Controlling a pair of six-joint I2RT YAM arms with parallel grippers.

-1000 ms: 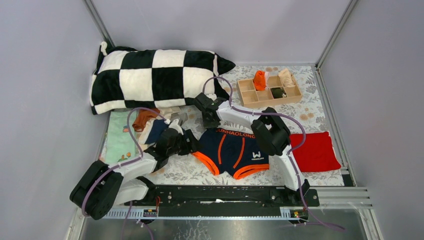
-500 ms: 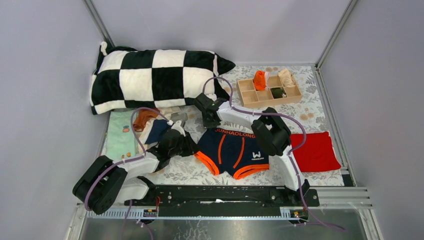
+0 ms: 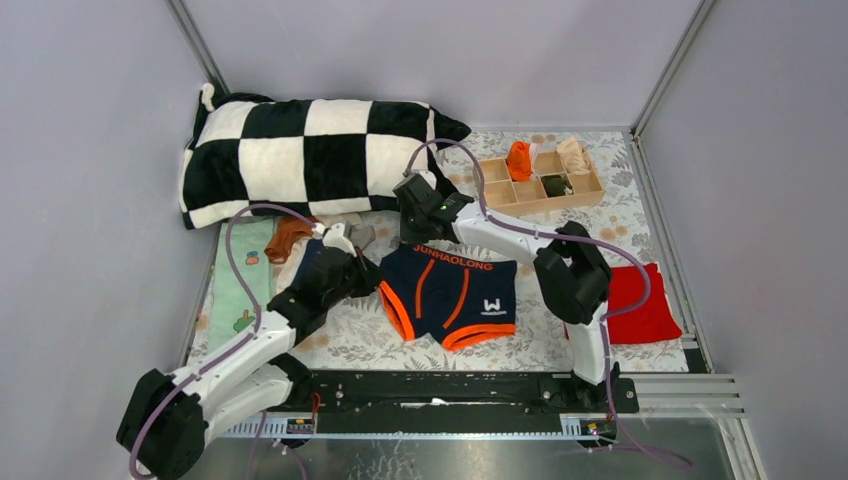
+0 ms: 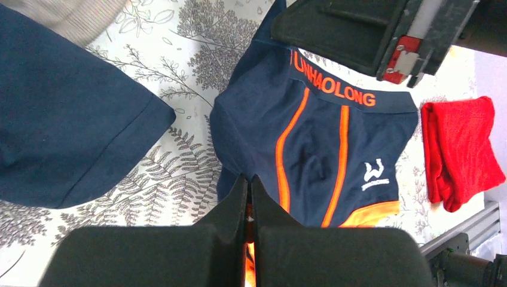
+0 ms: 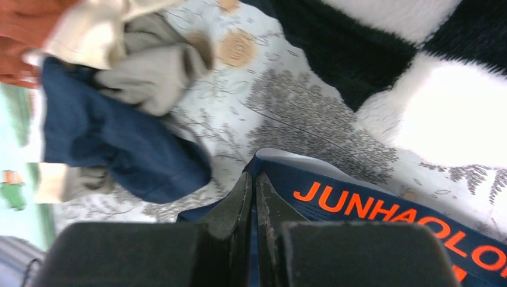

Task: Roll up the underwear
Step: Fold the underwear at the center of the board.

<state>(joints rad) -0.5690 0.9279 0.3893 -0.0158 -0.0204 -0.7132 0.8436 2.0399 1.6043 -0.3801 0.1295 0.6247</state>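
briefs (image 3: 450,295): soft navy knit, orange piping, lettered waistband, spread flat.
left gripper (image 4: 248,184): clenched on briefs' orange-hemmed leg.
right gripper (image 5: 252,179): clenched on briefs' waistband corner.

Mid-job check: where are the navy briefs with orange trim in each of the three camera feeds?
Top external: navy briefs lie flat at the table's centre, between the arms.
Left wrist: centre-right, lettered waistband at the top.
Right wrist: lower right, only the lettered waistband corner shows.
Shared landmark: the plain dark blue cloth beside the briefs.
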